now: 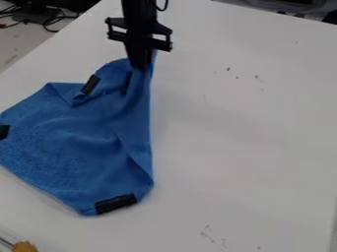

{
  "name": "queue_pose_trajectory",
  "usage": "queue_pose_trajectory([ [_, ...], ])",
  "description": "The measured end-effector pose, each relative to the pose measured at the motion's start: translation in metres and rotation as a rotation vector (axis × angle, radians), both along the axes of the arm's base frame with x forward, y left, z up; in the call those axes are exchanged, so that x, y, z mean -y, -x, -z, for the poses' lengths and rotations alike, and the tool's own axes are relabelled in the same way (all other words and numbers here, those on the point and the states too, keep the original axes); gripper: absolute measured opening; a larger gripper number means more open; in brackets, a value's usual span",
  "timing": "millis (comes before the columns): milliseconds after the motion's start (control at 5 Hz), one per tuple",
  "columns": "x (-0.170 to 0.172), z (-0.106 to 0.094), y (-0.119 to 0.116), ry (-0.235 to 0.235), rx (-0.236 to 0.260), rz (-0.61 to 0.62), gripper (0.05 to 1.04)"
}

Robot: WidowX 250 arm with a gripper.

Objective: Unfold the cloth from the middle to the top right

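The gripper (143, 66) hangs down from the top edge of the view, left of centre, with its tips at the upper corner of the blue cloth (85, 140). Cloth rises around the tips in a narrow peak and is pinched there, partly hidden by the gripper. Below, the cloth spreads over the left half of the table, with creases near the top and a fold along its lower right edge. Black patches mark it at the left edge, at the bottom and near the top.
The white table (243, 138) extends to the right of the cloth, with small dark marks on its surface. An orange-yellow object (25, 246) lies at the bottom left corner. Black cables (49, 20) are beyond the table's edge at the top left.
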State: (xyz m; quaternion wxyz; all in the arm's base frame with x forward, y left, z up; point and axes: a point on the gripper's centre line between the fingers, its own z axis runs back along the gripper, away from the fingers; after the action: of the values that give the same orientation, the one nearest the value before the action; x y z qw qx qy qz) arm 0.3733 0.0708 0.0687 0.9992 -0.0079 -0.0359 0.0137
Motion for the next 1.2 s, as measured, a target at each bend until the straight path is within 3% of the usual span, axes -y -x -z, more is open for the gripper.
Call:
queue_pose_trajectory([
  [400, 0.039, 0.006, -0.002, 0.055, -0.022, 0.040, 0.054],
  [1000, 0.066, 0.018, -0.007, 0.088, -0.034, 0.068, 0.076],
  [1200, 0.067, 0.018, -0.012, 0.089, -0.009, 0.055, 0.226],
])
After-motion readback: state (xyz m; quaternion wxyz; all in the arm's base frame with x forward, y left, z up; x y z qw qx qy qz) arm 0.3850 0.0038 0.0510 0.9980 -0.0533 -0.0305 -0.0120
